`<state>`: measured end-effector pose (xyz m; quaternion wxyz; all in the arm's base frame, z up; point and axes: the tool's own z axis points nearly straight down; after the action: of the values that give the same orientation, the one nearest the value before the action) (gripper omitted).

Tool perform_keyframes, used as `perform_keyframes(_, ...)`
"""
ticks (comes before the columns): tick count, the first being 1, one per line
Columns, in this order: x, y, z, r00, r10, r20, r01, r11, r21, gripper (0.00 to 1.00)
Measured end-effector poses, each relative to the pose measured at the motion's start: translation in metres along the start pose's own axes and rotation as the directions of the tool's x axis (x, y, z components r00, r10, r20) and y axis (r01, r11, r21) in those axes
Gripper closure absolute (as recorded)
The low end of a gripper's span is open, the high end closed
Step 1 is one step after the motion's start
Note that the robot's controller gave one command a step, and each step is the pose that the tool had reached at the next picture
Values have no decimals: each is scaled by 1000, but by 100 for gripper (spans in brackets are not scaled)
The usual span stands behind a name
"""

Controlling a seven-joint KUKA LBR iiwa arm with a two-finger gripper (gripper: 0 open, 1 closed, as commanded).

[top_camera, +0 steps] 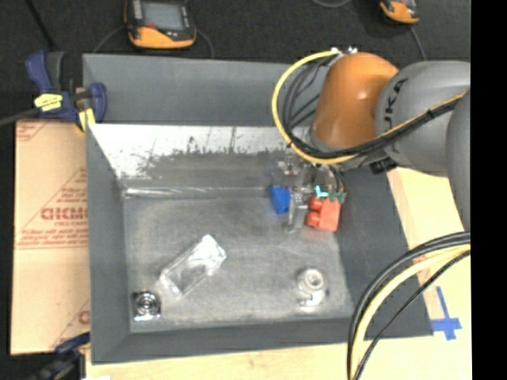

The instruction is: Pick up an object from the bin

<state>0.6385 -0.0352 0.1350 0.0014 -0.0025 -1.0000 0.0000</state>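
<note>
In the grey metal bin (107,236), a clear crinkled plastic packet (192,266) lies front-left and looks light, slippery and yielding. Toward the back right the pincer (299,208) stands low between a red plastic block (325,214) and a smaller blue plastic piece (279,200). I cannot tell whether it is spread or pressed together. Both look stiff and light, and the block's flat sides seem the surest hold.

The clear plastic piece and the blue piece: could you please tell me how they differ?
The clear plastic piece is see-through and larger; the blue piece is opaque and smaller. The clear plastic piece lies slantwise at lower left; the blue piece sits beside the gripper. Both are inside the bin.
</note>
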Motion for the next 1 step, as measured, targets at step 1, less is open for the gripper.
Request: perform_keyframes(1, 7, -63, 45, 994, 113, 2, -113, 994, 1, 0)
